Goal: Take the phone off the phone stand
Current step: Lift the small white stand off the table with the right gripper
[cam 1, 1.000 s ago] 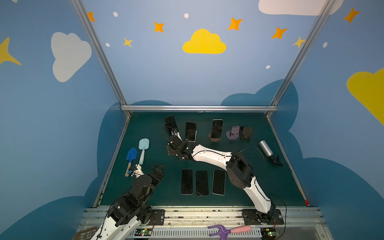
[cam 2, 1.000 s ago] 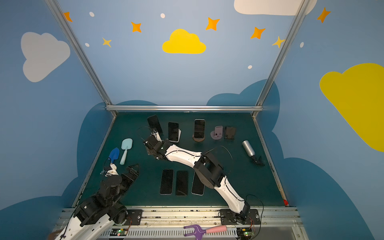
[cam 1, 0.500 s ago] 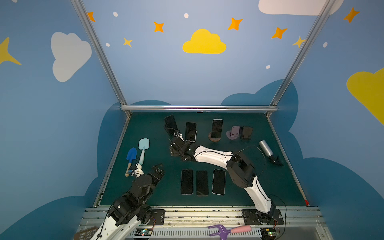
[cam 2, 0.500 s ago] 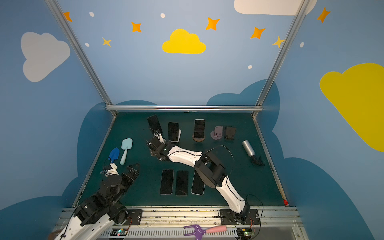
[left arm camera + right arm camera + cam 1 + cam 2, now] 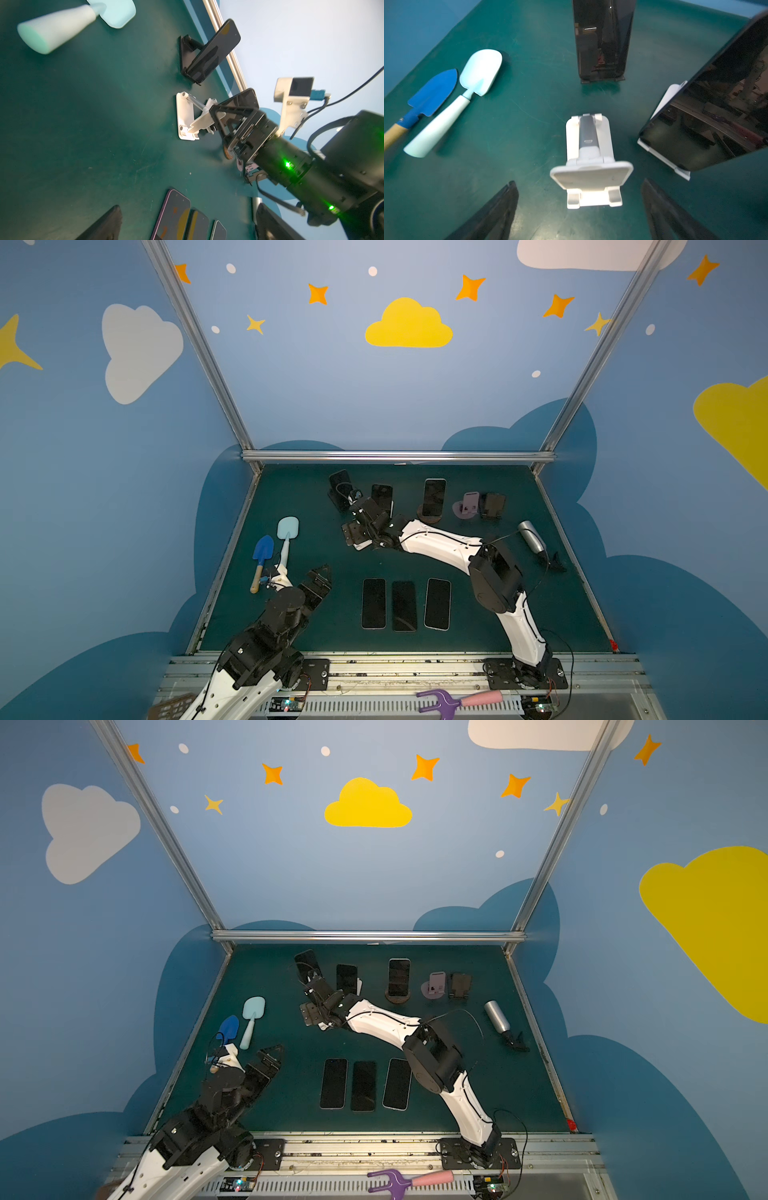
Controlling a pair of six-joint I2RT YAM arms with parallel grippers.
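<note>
Along the back, a dark phone [image 5: 340, 482] leans in a black phone stand [image 5: 185, 56], a second phone [image 5: 382, 497] in a white stand [image 5: 663, 108], and a third [image 5: 434, 496] in a round brown stand [image 5: 430, 516]. My right gripper [image 5: 365, 527] is open low over an empty white stand [image 5: 589, 164], whose cradle sits between the fingers [image 5: 500, 207] without touching them. The second phone [image 5: 708, 116] stands just beside it. My left gripper [image 5: 320, 576] is open and empty at the front left.
Three phones [image 5: 404, 605] lie flat side by side at the front middle. A blue trowel [image 5: 262, 549] and a pale shovel [image 5: 286, 531] lie at the left. A pink stand [image 5: 469, 506], a dark stand [image 5: 494, 506] and a silver cylinder [image 5: 532, 535] sit at the back right.
My right gripper has shifted slightly to the right and toward the back, staying open over the empty white stand. The left arm has not moved.
</note>
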